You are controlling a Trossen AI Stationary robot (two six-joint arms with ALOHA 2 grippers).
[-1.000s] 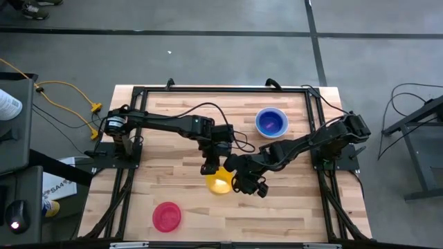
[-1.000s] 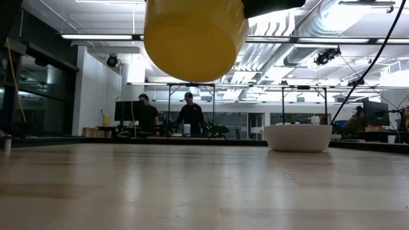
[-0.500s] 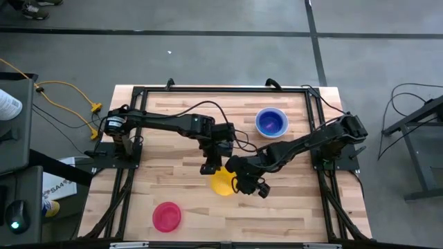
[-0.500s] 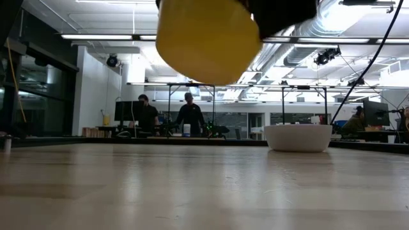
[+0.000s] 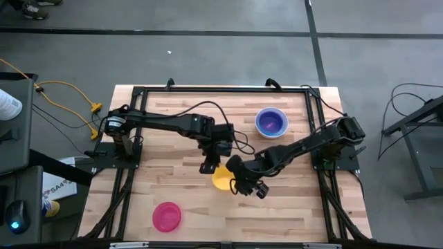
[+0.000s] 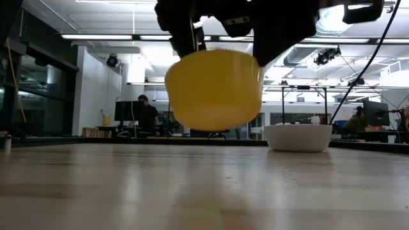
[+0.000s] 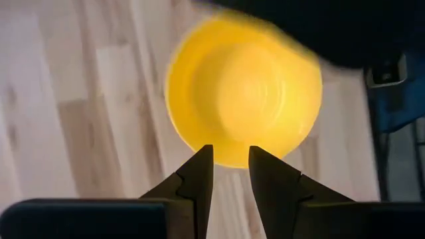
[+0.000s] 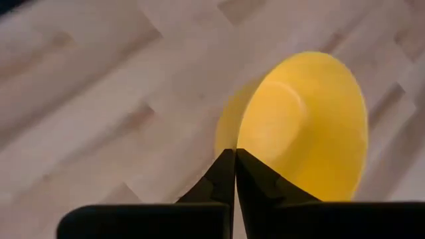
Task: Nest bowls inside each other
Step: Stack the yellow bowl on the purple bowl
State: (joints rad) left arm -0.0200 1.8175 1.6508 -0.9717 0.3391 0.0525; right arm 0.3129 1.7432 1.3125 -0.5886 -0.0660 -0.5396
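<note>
bowls-wise, the white one (image 6: 298, 137) sits at the back of the table (image 5: 291, 207) with blue and purple (image 5: 270, 122) nested in it, red (image 5: 167, 216) alone near the front. yellow bowl (image 5: 221, 180), plain glossy plastic, hangs mid-table, rim pinched by the right gripper (image 8: 235, 157); left gripper (image 7: 230, 154) spread just over its edge.

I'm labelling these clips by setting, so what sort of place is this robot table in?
Most likely a robotics lab or open workshop. The wooden table stands on a bare grey floor marked with dark lines, exposed ducts and strip lights run overhead, and people sit at workbenches with monitors behind it.
</note>
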